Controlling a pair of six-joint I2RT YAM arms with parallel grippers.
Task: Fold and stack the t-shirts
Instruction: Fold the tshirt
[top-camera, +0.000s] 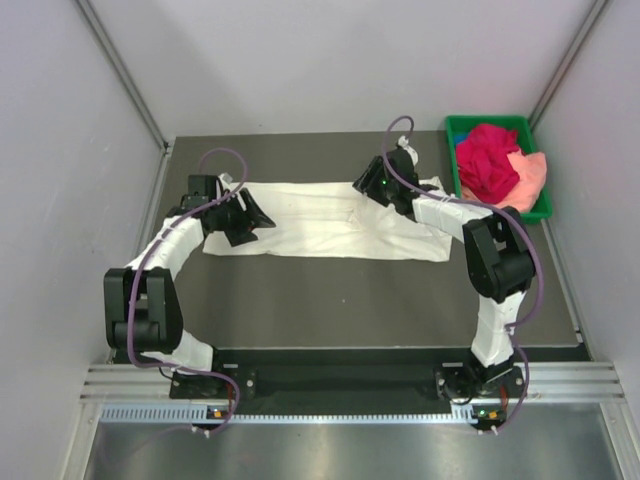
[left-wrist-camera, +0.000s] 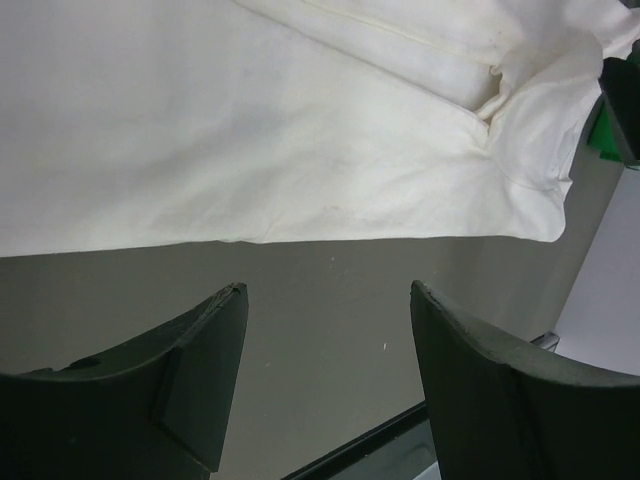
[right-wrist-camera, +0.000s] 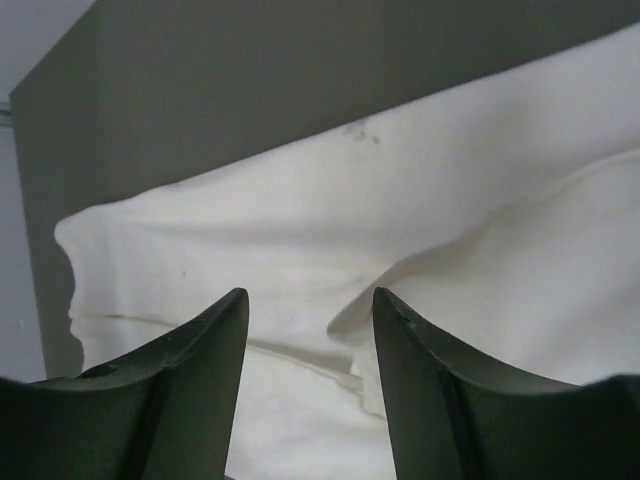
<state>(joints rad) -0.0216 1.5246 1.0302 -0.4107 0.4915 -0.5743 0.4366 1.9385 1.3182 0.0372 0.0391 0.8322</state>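
In the top view, you are seeing the cream-white t-shirt (top-camera: 330, 228) lying as a long flat band across the tabletop (top-camera: 350, 300). The left tool (top-camera: 250, 218) is at its left end and the right tool (top-camera: 368, 188) is over its right part. The magenta-red t-shirt (top-camera: 488, 160) and the peach-pink t-shirt (top-camera: 532, 172) are lying crumpled in the green tray (top-camera: 485, 120).

In the left wrist view, your left tool is standing spread and gripping nothing, over bare tabletop just beside the shirt's edge.

In the right wrist view, your right tool is also standing spread, hanging over a wrinkle of the white cloth.
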